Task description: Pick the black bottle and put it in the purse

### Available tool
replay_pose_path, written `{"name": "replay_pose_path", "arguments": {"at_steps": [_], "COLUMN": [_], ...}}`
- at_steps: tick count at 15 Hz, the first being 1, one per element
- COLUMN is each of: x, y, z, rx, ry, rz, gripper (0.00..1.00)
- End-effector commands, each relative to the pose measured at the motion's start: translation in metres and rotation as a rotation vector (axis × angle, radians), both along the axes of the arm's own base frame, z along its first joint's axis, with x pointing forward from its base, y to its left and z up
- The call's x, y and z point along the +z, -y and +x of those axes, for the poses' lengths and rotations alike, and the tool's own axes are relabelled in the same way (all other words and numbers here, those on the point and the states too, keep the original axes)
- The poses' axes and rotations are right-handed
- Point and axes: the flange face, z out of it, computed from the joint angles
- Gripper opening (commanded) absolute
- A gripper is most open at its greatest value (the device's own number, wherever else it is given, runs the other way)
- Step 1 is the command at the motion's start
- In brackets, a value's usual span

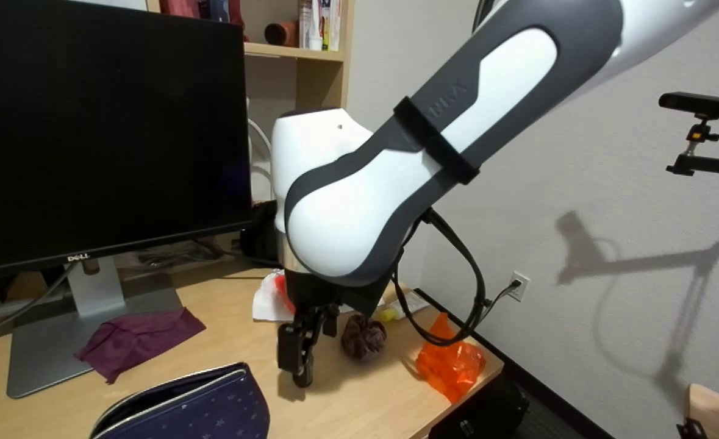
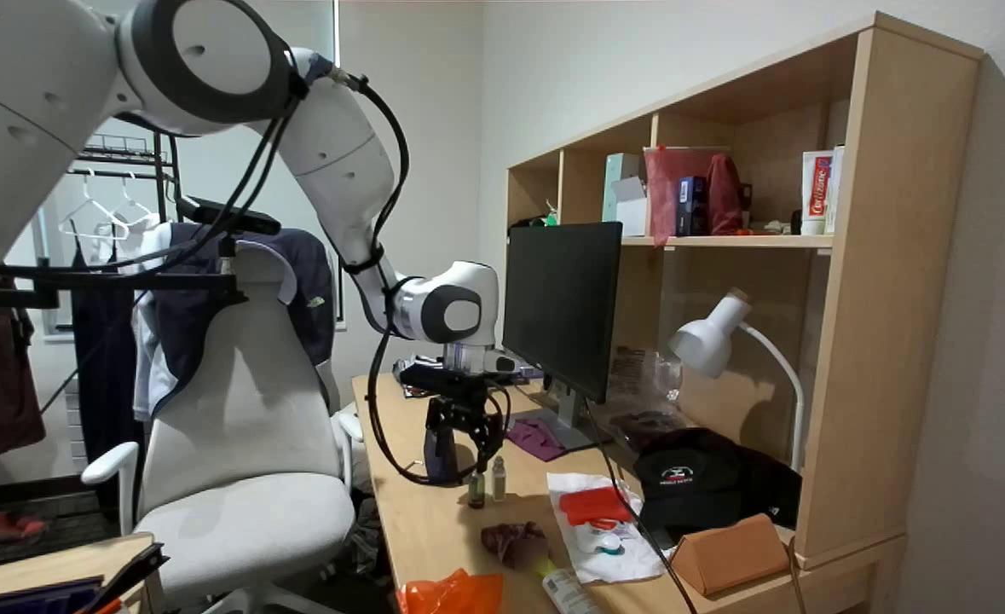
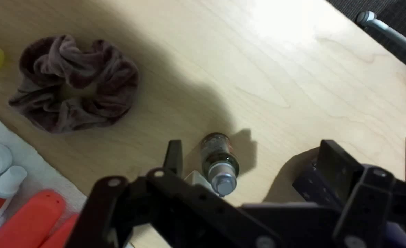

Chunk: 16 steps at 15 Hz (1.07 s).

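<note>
Looks light, stiff, slick; pinch the black bottle (image 3: pixel 220 162), near the scrunchie (image 3: pixel 77 72), mid-body with the wide-spread, empty gripper (image 3: pixel 252 153)

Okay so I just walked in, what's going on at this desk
A robot arm holds its gripper over the desk, jaws apart. In the wrist view, a small dark bottle shows between the jaws, standing upright on the desk, not gripped. The purse sits nearby, mouth open, presumably where the bottle should go next.
</note>
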Motion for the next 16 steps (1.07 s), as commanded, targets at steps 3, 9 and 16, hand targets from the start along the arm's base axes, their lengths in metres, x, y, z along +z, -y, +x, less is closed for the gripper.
{"name": "replay_pose_path", "arguments": {"at_steps": [3,9,16], "x": [-0.007,-0.009,-0.017], "y": [0.001,-0.001,0.002], "z": [0.019,0.032,0.032], "rx": [0.022,0.041,0.029], "ry": [0.041,0.069,0.056], "rz": [-0.009,0.002,0.01], "gripper": [1.0,1.0,0.47]}}
